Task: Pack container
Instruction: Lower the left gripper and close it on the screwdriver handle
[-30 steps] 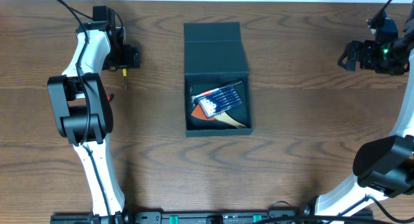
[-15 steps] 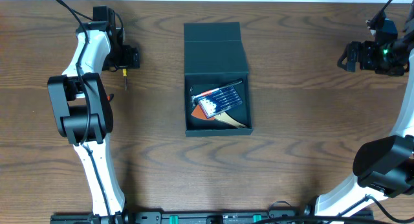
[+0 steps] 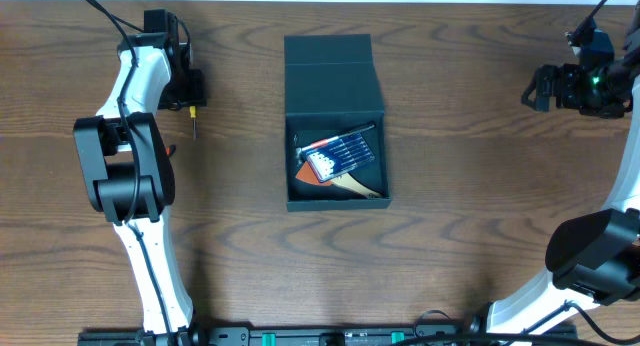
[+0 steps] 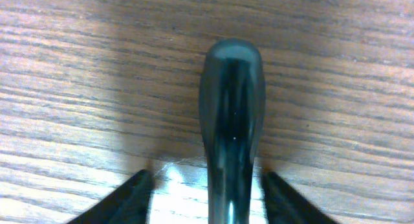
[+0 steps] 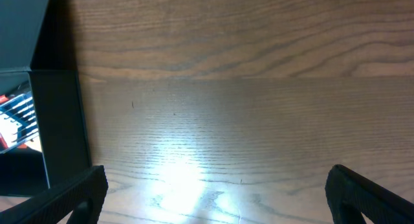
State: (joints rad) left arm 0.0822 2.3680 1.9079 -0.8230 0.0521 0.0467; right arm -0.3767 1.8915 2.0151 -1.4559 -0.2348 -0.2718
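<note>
The container (image 3: 334, 86), a dark teal-grey box, lies open mid-table with its flap lid folded back. Inside lie a packet of small tools (image 3: 340, 151) and a wood-handled scraper (image 3: 360, 189). My left gripper (image 3: 192, 90) is at the far left over a small screwdriver (image 3: 194, 123). In the left wrist view its dark glossy handle (image 4: 233, 114) lies between my open fingers (image 4: 207, 201), with a gap on each side. My right gripper (image 3: 538, 87) is open and empty at the far right. The right wrist view shows its spread fingers (image 5: 220, 195) over bare wood and the container's wall (image 5: 59, 123).
The wood table (image 3: 480, 206) carries only the container, the screwdriver and a red-and-black object partly hidden by the left arm. The arm bases stand at the front left (image 3: 125, 166) and front right (image 3: 590, 251).
My left gripper has partly closed over the screwdriver. The right arm and the container have not moved.
</note>
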